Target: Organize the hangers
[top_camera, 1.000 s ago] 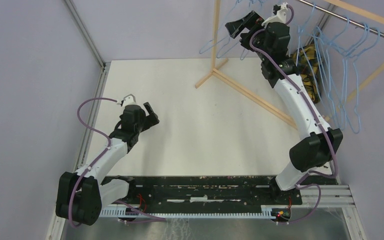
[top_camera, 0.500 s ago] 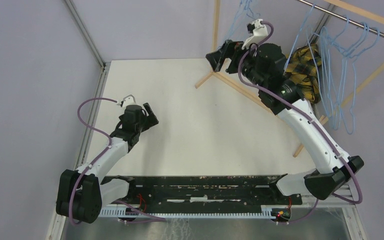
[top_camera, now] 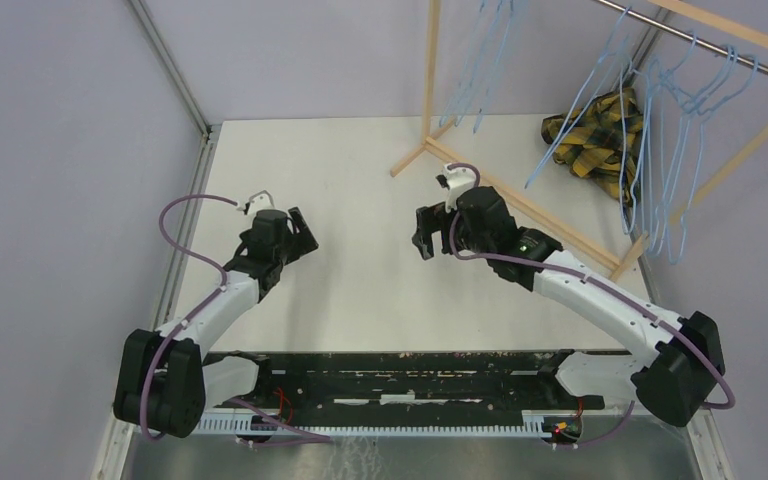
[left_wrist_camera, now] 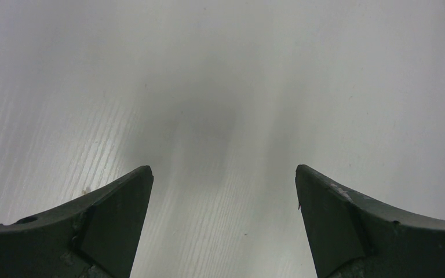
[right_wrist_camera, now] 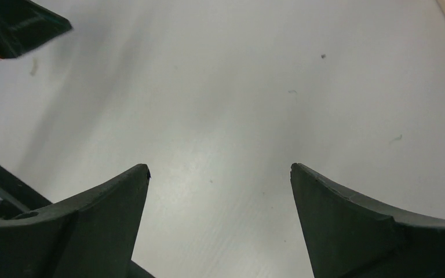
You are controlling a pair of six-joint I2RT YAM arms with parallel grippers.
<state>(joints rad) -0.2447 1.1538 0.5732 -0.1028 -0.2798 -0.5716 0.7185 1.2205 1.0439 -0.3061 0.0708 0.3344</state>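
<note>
The hangers [top_camera: 676,150] are hung from the rail [top_camera: 660,25], apparently for order. The left gripper [top_camera: 300,232] and right gripper [top_camera: 426,235] are spread wide, nothing being held.

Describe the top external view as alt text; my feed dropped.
Thin light-blue wire hangers hang in two bunches on the wooden rack frame at the far right of the white table, a yellow-black plaid cloth lying between them. The left end effector and right end effector are open and empty above it.

Robot lab cell, lilac walls [top_camera: 60,120], white table [top_camera: 360,190]
</note>
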